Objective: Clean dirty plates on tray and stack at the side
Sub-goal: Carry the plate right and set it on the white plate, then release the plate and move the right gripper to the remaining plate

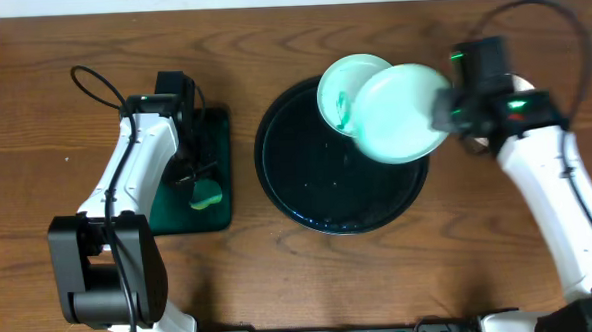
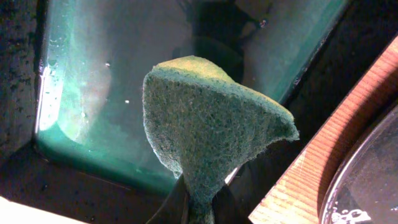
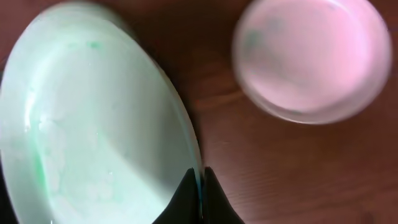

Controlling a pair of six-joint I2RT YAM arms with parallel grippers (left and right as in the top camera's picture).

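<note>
Pinching a plate [image 1: 399, 111] by its rim only, the shut right fingers [image 3: 188, 196] hold it over the tray's [image 1: 297, 186] right edge; I reckon it could swing or slip out. Left fingers [image 2: 171, 208] clamp the sponge [image 2: 205, 130], close together.

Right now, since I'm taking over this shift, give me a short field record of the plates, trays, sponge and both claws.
held plate: pale mint, pinched at its rim by the right claw, over the black tray's right side
second plate: green smear, at the tray's far edge, partly covered by the held plate
sponge: pinched in the left claw above the green tray
claws: both shut
</note>
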